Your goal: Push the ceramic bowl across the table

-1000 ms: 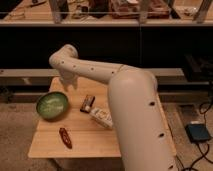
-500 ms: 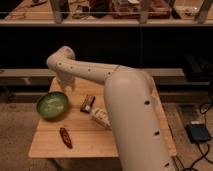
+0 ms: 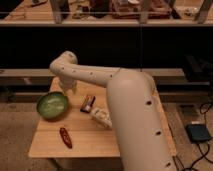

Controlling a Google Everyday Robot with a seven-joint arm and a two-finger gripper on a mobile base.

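The ceramic bowl (image 3: 52, 105) is wide, shallow and green with a paler glossy inside. It sits at the left edge of the light-wood table (image 3: 107, 141). My white arm reaches in from the lower right, bends above the table's far left corner and points down. The gripper (image 3: 68, 90) hangs just behind the bowl's far right rim, close to it. I cannot tell whether it touches the bowl.
A dark brown bar (image 3: 88, 102) and a pale packet (image 3: 101, 117) lie right of the bowl at mid-table. A red pepper-like item (image 3: 65, 137) lies near the front left. Dark shelving stands behind the table. A grey pedal box (image 3: 199, 133) is on the floor at right.
The arm's bend has dropped slightly and the gripper has come down a little toward the bowl's far rim. The bowl and the other items have not visibly moved.
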